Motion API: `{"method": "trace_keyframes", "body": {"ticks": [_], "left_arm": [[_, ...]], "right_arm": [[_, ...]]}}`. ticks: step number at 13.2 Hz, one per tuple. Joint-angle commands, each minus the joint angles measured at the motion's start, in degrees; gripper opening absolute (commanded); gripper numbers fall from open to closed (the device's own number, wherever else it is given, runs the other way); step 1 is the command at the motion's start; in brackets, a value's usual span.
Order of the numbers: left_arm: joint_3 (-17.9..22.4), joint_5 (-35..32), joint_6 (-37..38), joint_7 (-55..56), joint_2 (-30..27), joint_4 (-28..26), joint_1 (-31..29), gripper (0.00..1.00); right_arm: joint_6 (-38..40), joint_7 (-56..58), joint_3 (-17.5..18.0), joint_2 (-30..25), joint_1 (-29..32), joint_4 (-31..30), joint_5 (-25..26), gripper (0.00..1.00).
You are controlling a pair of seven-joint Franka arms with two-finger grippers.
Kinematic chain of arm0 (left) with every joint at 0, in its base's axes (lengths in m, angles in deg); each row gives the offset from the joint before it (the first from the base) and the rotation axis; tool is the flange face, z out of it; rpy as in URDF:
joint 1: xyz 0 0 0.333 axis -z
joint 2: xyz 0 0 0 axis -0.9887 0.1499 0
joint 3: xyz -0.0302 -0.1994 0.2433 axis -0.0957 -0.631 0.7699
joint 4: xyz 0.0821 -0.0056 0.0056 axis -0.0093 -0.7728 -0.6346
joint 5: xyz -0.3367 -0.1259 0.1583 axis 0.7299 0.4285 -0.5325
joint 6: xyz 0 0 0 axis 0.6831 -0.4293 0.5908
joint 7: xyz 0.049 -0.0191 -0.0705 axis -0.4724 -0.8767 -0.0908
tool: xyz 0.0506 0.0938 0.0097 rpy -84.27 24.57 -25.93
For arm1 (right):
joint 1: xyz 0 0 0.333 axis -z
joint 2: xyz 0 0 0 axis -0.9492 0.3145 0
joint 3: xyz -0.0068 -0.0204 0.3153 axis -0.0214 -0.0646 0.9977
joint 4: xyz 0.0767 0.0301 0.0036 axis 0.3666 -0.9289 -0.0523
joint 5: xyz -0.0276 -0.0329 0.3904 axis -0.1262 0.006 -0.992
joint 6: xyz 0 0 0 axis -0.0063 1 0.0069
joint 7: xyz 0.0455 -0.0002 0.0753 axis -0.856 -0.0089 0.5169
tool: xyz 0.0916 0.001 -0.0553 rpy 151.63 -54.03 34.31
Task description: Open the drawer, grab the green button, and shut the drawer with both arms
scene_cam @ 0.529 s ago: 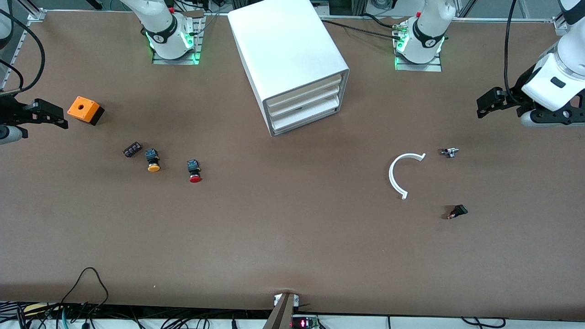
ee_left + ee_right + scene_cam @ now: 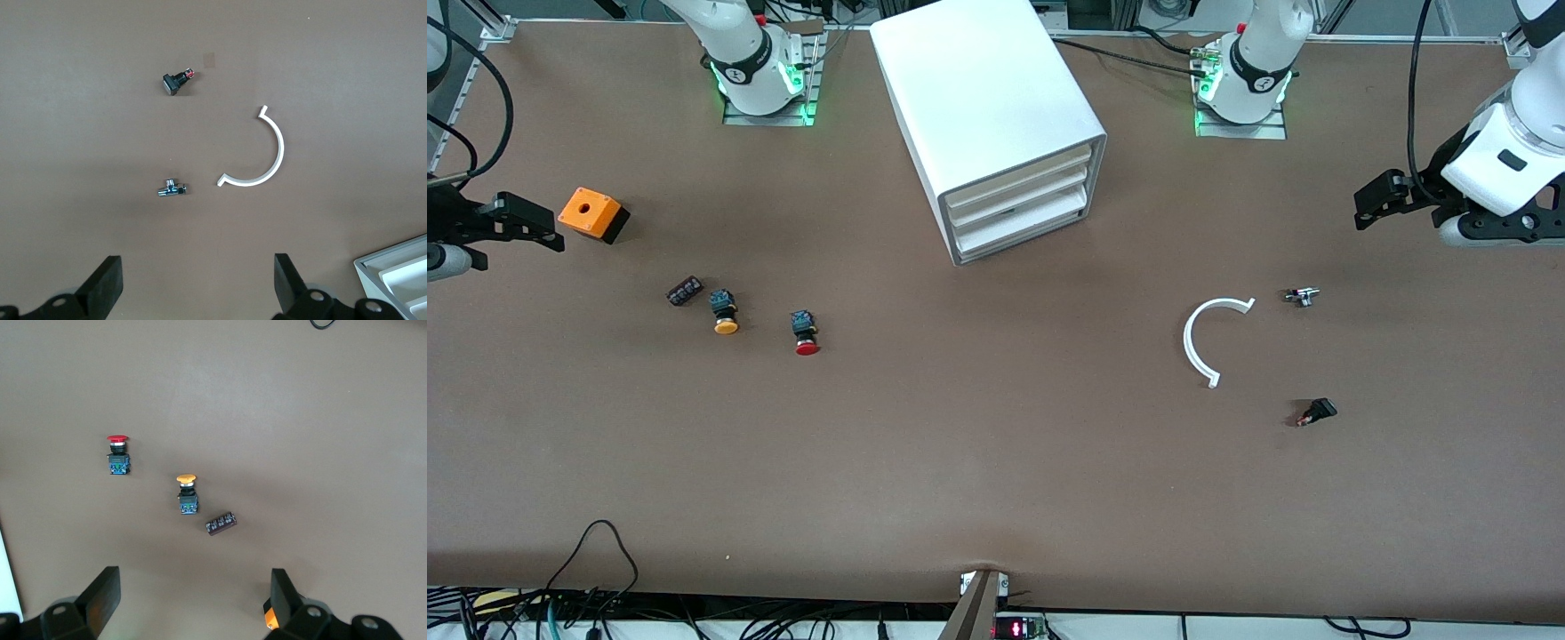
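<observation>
Drawer [image 2: 1021,233], bottommost of three fronts in white cabinet [image 2: 983,107], is pushed in; cabinet sits mid-surface between the two arm bases. Green button not visible anywhere.

Left claw [image 2: 1371,203] up in the air at the left arm's end of the brown surface [image 2: 996,462], fingers wide, holding nothing. Near it on the surface: white half-ring [image 2: 1202,342], small metal fitting [image 2: 1302,296], small black part [image 2: 1317,412].

Right claw [image 2: 527,227] up at the right arm's end, wide too, empty, w/ orange box [image 2: 592,214] just beside it. Nearer the front cam: dark block [image 2: 684,291], yellow-capped button [image 2: 724,312], red-capped button [image 2: 804,332].
</observation>
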Motion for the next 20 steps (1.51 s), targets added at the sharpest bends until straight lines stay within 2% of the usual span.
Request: {"method": "trace_keyframes", "body": {"ticks": [1,4,6,9,11,13,16,18,20], "left_arm": [[0.7,-0.4,0.6,-0.8,0.1,0.9,0.8,1.0],[0.2,1.2,3.9,-0.8,0.3,0.5,1.1,1.0],[-0.8,3.2,6.6,-0.9,1.0,-0.2,3.6,1.0],[-8.5,4.9,11.0,-1.1,3.4,-0.2,4.6,1.0],[-10.7,9.4,10.8,-1.3,6.2,-0.2,4.6,1.0],[-12.8,15.3,8.9,-1.7,10.9,-0.3,4.7,1.0],[-17.4,16.8,1.5,-7.7,14.9,-0.9,4.7,1.0],[-18.1,24.0,-4.8,-8.8,15.7,-4.3,4.8,1.0],[-19.6,27.4,-11.7,-15.2,15.9,-8.3,4.7,1.0]], "right_arm": [[0.4,-0.5,0.5,0.4,0.5,1.2,-1.0,1.0],[-0.7,-0.5,0.1,1.6,1.0,1.2,-0.9,1.0],[-0.9,-0.4,0.1,2.5,1.4,1.2,-2.2,1.0],[-0.9,-0.3,0.2,4.2,1.3,1.3,-2.2,1.0],[-0.9,0.4,0.3,5.3,1.1,1.3,-2.1,1.0],[-1.0,0.7,0.6,6.8,0.7,1.4,-2.0,1.0],[-2.8,0.7,0.7,7.8,0.6,1.3,-2.6,1.0],[-3.9,0.6,0.9,8.3,-0.5,1.3,-2.6,1.0],[-7.3,0.7,0.9,8.8,-2.0,1.3,-2.6,1.0]]}}
